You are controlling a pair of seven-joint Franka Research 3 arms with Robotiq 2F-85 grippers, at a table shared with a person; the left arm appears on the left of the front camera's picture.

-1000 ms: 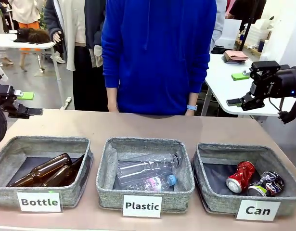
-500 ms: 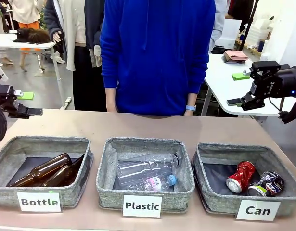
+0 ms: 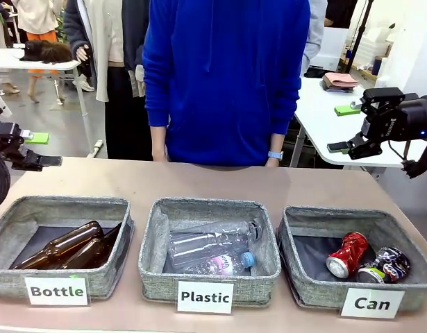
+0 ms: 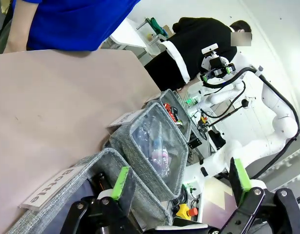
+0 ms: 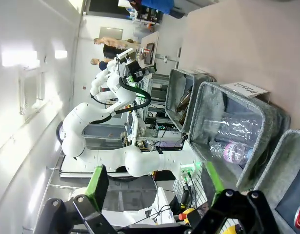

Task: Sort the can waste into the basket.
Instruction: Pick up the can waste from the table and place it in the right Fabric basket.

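A: Start at the basket (image 3: 307, 239) labelled "Can". What's in it?

B: Both cans lie inside it, toward its right end: the red can (image 3: 346, 254), the dark can (image 3: 384, 266) touching beside it.

A: And beyond it?

B: The right gripper (image 3: 341, 147) hangs above and behind it, the left gripper (image 3: 50, 160) far off to its left; both jaws wide, empty.

A: So?

B: Sorting looks finished; nothing left to fetch.

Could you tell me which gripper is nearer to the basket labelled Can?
The right gripper hangs open above and just behind the Can basket; the left gripper is far across, beyond the Bottle basket.
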